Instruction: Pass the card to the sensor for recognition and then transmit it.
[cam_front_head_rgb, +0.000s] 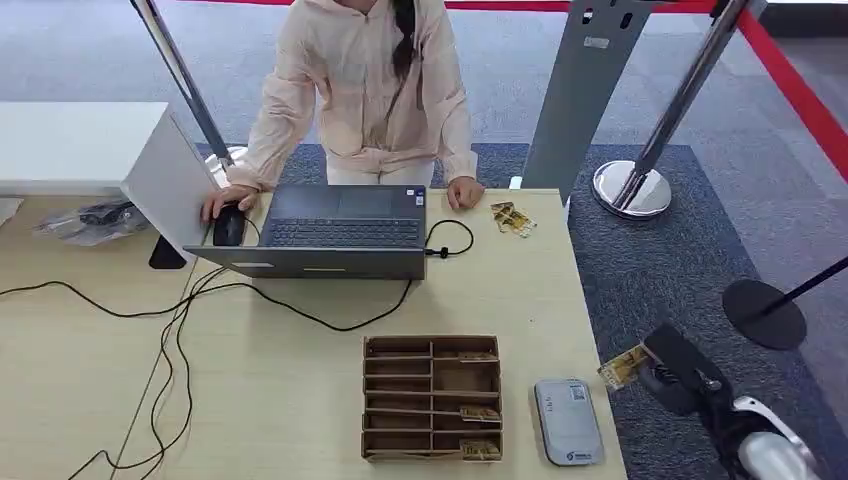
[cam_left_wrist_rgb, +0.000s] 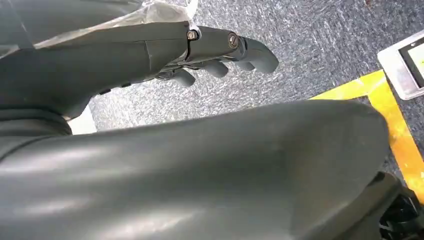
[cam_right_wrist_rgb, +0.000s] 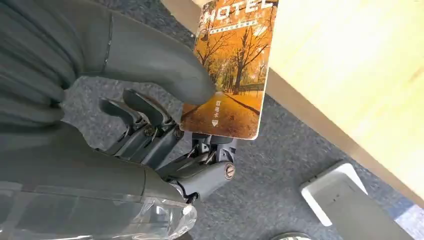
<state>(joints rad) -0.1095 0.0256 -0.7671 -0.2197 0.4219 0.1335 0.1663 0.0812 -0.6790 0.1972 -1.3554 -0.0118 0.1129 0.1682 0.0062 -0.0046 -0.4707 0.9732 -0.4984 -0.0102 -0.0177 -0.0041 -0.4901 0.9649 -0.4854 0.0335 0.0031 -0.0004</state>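
Observation:
My right hand (cam_front_head_rgb: 678, 372) (cam_right_wrist_rgb: 165, 125) hangs beyond the table's right edge and pinches an orange hotel card (cam_front_head_rgb: 622, 366) (cam_right_wrist_rgb: 233, 70) between its thumb and fingers. The card's picture of autumn trees faces the right wrist camera. A grey card sensor (cam_front_head_rgb: 567, 421) lies flat on the table near the front right corner, to the left of the card and a little nearer me. My left hand (cam_left_wrist_rgb: 220, 55) hangs over grey carpet with its fingers open, holding nothing.
A cardboard sorter (cam_front_head_rgb: 432, 397) with a few cards in its slots stands left of the sensor. A person works at a laptop (cam_front_head_rgb: 338, 232) across the table (cam_front_head_rgb: 300, 380). More cards (cam_front_head_rgb: 512, 218) lie by the laptop. Cables trail at the left. Barrier posts (cam_front_head_rgb: 630, 188) stand at the right.

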